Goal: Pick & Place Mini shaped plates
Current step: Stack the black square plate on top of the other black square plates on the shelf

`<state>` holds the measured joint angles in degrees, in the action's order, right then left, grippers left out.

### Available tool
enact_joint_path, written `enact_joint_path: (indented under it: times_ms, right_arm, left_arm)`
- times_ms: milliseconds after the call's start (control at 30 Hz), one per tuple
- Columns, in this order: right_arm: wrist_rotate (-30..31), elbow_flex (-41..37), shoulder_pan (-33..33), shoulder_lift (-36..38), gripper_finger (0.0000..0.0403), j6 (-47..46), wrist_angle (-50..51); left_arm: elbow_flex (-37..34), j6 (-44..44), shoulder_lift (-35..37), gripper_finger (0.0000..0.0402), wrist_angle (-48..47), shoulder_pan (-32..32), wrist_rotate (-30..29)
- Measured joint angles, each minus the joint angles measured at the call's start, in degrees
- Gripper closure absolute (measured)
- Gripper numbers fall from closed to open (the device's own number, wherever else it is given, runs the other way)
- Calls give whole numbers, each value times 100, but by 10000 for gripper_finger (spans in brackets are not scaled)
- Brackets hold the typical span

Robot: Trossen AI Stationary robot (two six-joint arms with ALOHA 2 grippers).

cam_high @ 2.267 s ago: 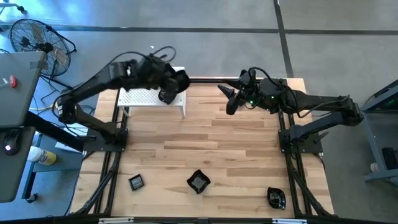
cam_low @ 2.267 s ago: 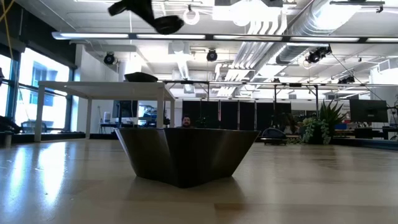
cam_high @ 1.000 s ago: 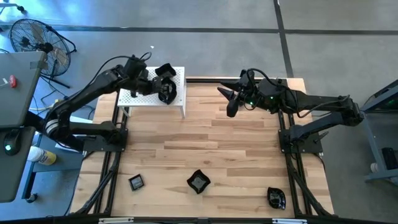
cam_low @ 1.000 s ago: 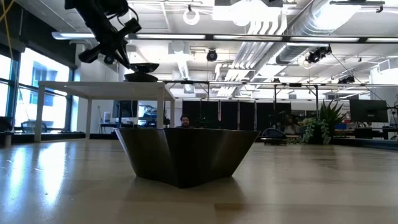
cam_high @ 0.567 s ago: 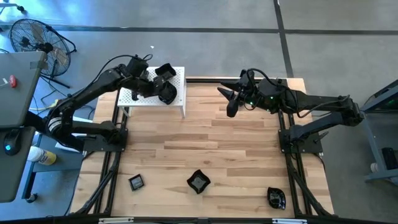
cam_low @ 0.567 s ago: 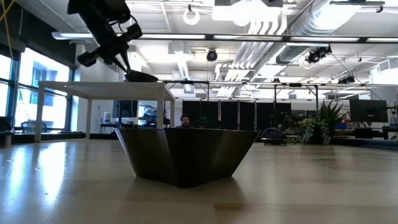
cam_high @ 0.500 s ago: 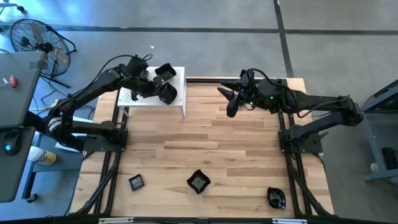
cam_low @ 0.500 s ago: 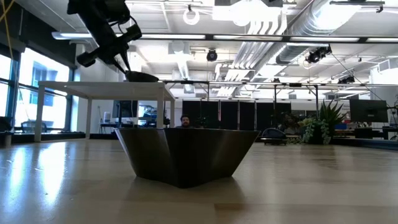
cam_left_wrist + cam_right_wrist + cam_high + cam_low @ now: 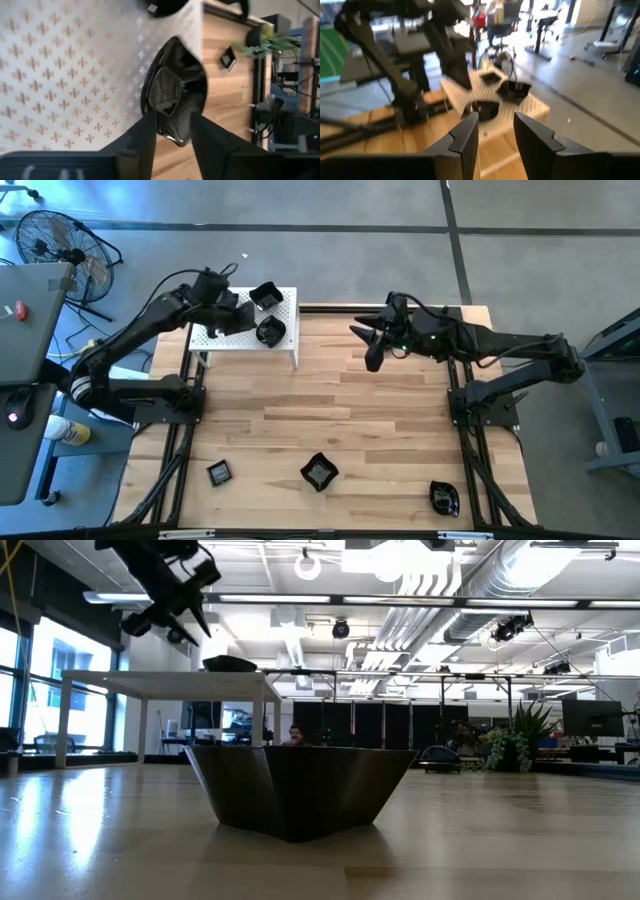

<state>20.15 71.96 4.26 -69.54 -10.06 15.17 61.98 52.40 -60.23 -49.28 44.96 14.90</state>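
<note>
My left gripper (image 9: 240, 317) is open and empty above the white perforated stand (image 9: 225, 338) at the table's far left. A round glossy black plate (image 9: 270, 332) lies flat on the stand just ahead of its fingers, as the left wrist view (image 9: 175, 92) shows. A square black plate (image 9: 266, 296) lies on the stand's far part. Three more black plates rest on the table near its front edge: a small square one (image 9: 219, 473), an angular one (image 9: 319, 471) and one at the right (image 9: 444, 498). My right gripper (image 9: 366, 342) waits open above the table's far right.
The stand's top is raised on legs above the wooden table (image 9: 380, 420). In the low view the angular plate (image 9: 300, 790) fills the foreground, and my left gripper (image 9: 165, 600) hangs above the stand's left part. A fan (image 9: 50, 240) and a desk stand off the table's left.
My left gripper has lowered the round plate onto the stand, let go of it, and drawn back up and toward the table's left edge. The plate now lies flat on the stand. My right arm has kept still.
</note>
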Motion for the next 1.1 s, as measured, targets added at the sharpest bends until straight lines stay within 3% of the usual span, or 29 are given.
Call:
enact_joint_path:
  times_ms: [200, 300, 500, 667, 800, 933, 1100]
  right_arm:
    - [-1006, 0, 589, 39, 359, -437, 1224]
    - [-1460, -163, 1027, 5, 396, -517, 1607]
    - [-2978, -1298, 2454, -10, 381, -810, 1658]
    - [-3199, -2044, 3754, -112, 365, -457, 1608]
    - [-3525, -2325, 4599, -553, 323, -170, 1512]
    - [-3692, -2543, 4988, -1145, 282, -145, 1319]
    - [-3272, -2711, 5178, -1585, 255, -132, 902]
  left_arm:
    - [7, -731, 663, 385, 517, -634, -975]
    - [-95, -1071, 886, 388, 1100, -1300, -1676]
    - [-825, -1571, 922, 398, 2404, -2600, -2577]
    - [-1558, -1808, 924, 398, 3958, -3345, -2631]
    - [-1854, -1860, 925, 400, 4567, -3730, -2892]
    - [-1871, -2038, 926, 401, 4579, -3958, -3024]
    - [-1871, -2057, 927, 401, 4575, -4114, -3056]
